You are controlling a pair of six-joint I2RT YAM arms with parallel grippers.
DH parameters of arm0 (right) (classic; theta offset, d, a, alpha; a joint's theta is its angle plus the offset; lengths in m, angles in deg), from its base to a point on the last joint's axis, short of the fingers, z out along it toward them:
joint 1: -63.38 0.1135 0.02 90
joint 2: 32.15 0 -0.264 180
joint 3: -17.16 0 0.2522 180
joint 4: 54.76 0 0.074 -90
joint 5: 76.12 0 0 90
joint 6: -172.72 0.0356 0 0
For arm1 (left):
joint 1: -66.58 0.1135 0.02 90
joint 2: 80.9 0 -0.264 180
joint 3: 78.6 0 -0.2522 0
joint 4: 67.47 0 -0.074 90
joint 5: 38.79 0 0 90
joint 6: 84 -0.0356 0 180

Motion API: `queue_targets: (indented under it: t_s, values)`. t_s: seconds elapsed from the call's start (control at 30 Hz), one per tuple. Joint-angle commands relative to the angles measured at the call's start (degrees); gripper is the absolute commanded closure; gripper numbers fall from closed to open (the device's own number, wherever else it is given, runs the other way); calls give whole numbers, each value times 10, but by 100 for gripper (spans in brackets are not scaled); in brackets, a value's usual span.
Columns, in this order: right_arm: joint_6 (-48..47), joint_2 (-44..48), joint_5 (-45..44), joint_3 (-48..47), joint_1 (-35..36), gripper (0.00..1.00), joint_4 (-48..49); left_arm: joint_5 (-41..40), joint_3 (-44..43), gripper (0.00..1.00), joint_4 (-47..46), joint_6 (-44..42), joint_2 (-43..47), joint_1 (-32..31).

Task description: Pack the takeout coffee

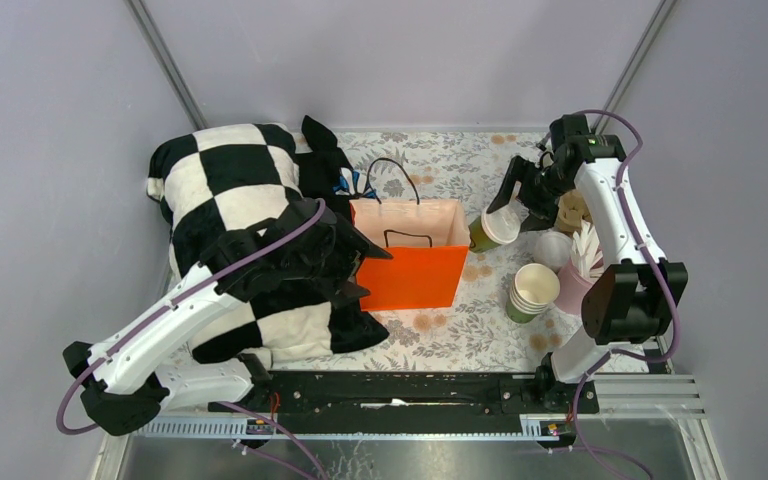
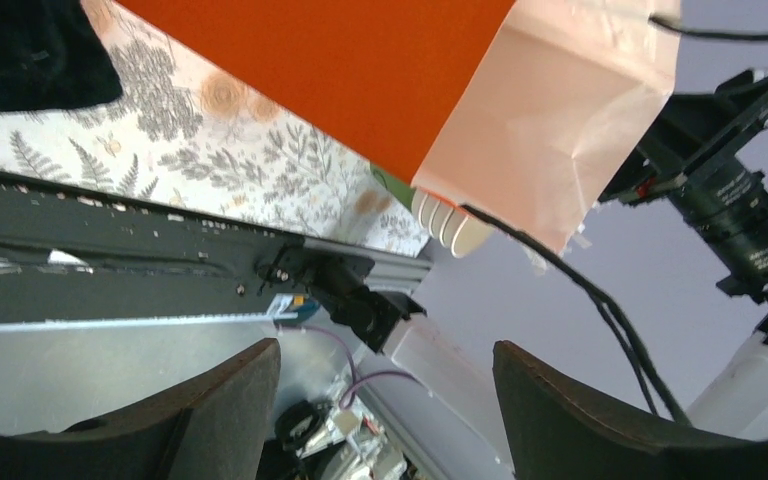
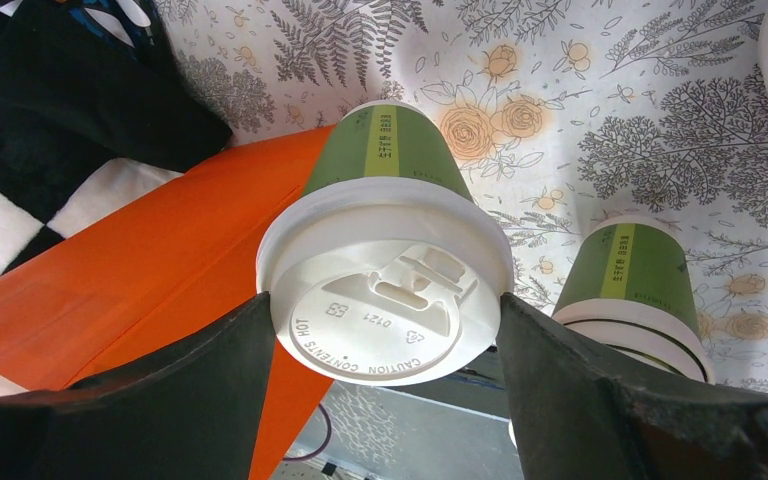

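The takeout coffee (image 1: 488, 231), a green cup with a white lid (image 3: 385, 300), hangs tilted in the air just right of the orange paper bag (image 1: 410, 270). My right gripper (image 1: 509, 214) is shut on it, its fingers (image 3: 210, 390) pressing both sides of the lid. In the right wrist view (image 3: 385, 335) the cup's base points down toward the bag (image 3: 150, 280) and the floral table. My left gripper (image 1: 353, 262) is open and empty at the bag's left side. In the left wrist view (image 2: 385, 400) nothing lies between its fingers, and the bag (image 2: 330, 70) is above.
A stack of nested lidless green cups (image 1: 532, 290) stands right of the bag and also shows in the right wrist view (image 3: 632, 280). A pink cup of white sticks (image 1: 578, 270) stands beside it. A black-and-white checkered cloth (image 1: 230, 190) covers the left side.
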Motion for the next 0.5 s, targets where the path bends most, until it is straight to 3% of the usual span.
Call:
queue_targets:
  t_s: [0.0, 0.3, 0.47]
  values:
    - [-7, 23, 14, 8, -2, 21, 11, -106, -36, 21, 48, 342, 9, -3]
    - [-17, 44, 6, 38, -2, 21, 32, -157, -34, 27, 52, 370, 4, -2]
    - [-22, 49, 6, 38, -2, 22, 33, -157, -43, 24, 14, 320, 6, -2]
